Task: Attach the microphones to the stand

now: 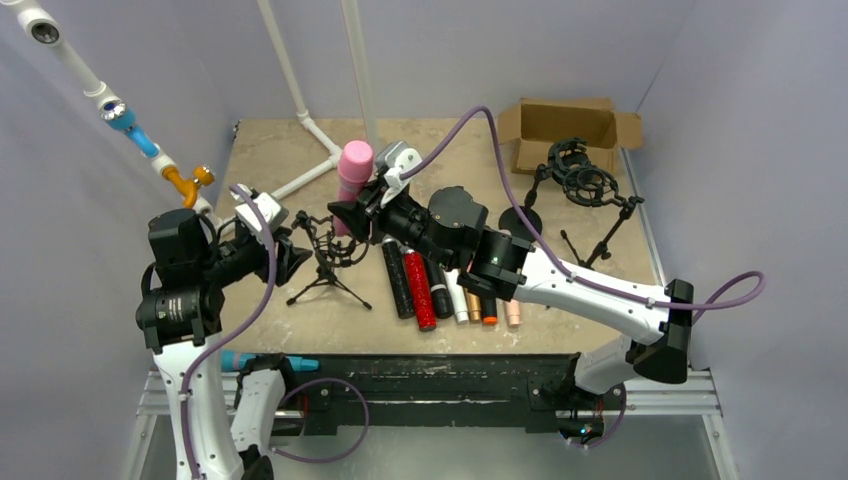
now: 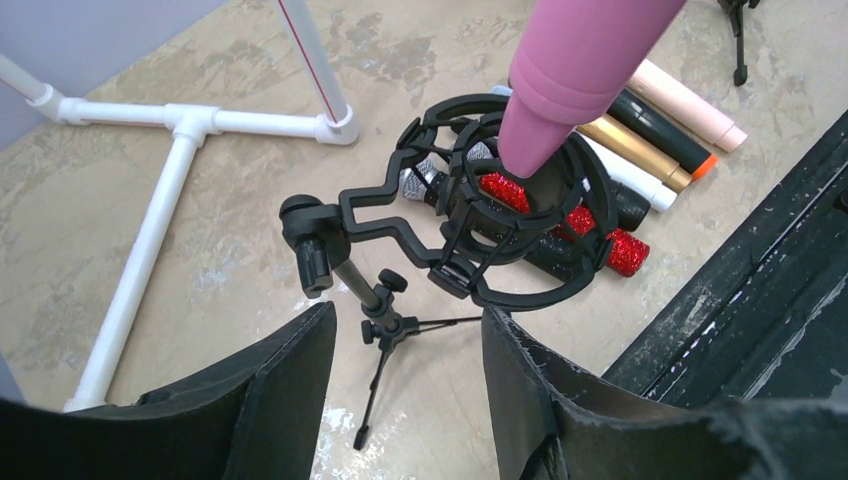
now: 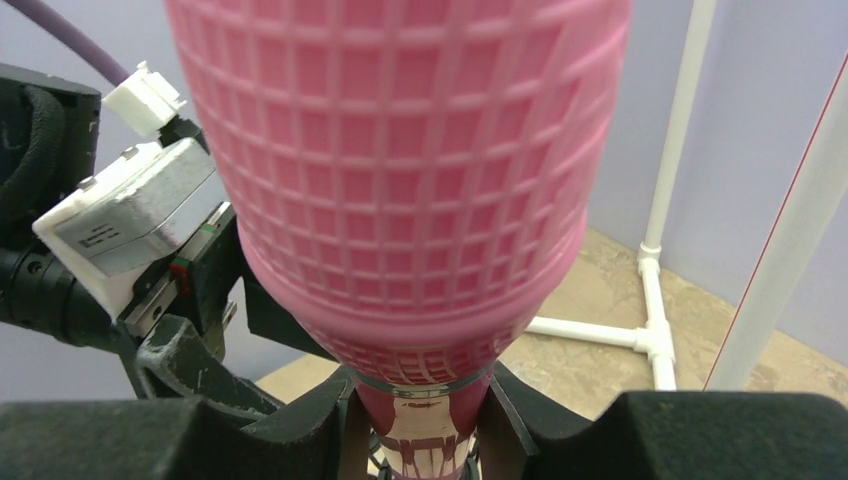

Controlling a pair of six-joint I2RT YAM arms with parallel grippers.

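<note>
My right gripper is shut on the pink microphone, held upright with its head up; its mesh head fills the right wrist view. In the left wrist view the pink microphone's lower end hangs just above the ring of the black shock-mount stand, a small tripod on the table. My left gripper is open, just left of the stand, its jaws short of the tripod's pole and not touching. Several microphones lie in a row right of the stand: black, red glitter, white, gold, peach.
A second black tripod stand and an open cardboard box are at the back right. White PVC pipes stand at the back and left. The table's black front rail runs along the near edge.
</note>
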